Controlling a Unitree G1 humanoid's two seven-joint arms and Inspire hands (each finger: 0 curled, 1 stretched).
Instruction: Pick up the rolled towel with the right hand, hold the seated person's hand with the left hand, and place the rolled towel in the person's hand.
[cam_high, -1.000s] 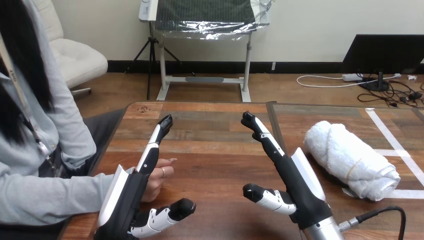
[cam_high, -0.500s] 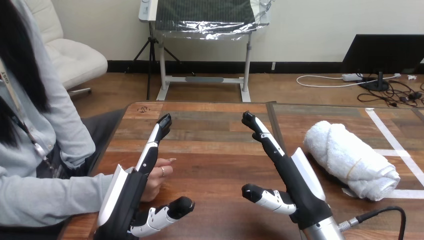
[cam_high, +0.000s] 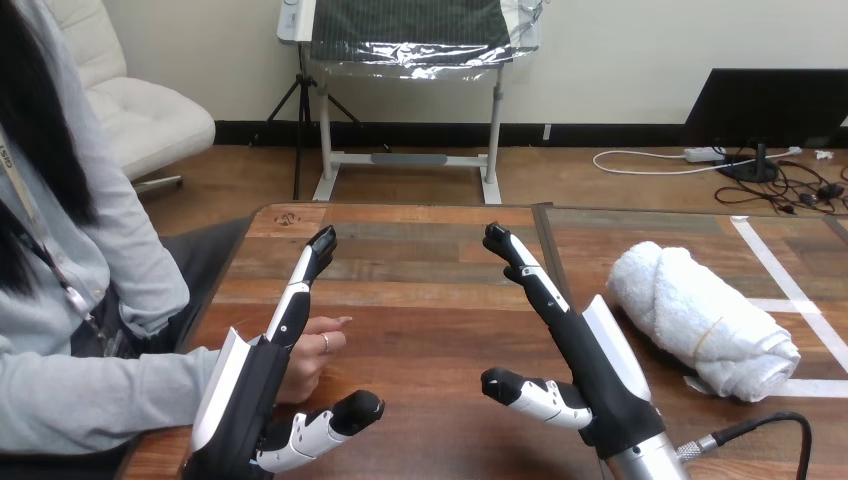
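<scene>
While the rolled towel (cam_high: 702, 320) lies beside the open, empty right hand (cam_high: 598, 385), the open, empty left hand (cam_high: 245, 395) partly hides the person's hand (cam_high: 318, 350).

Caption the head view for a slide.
Left hand open beside the person's hand; right hand open, apart from the rolled towel lying untouched on the table.

Fluffy white cloth towel (cam_high: 703, 321) on grainy matt wooden table (cam_high: 430, 270)

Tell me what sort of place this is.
Probably a robot test bench: a brown wooden table marked with white tape, a white rolled towel on it, and a person's hand beside the robot's left hand.
</scene>
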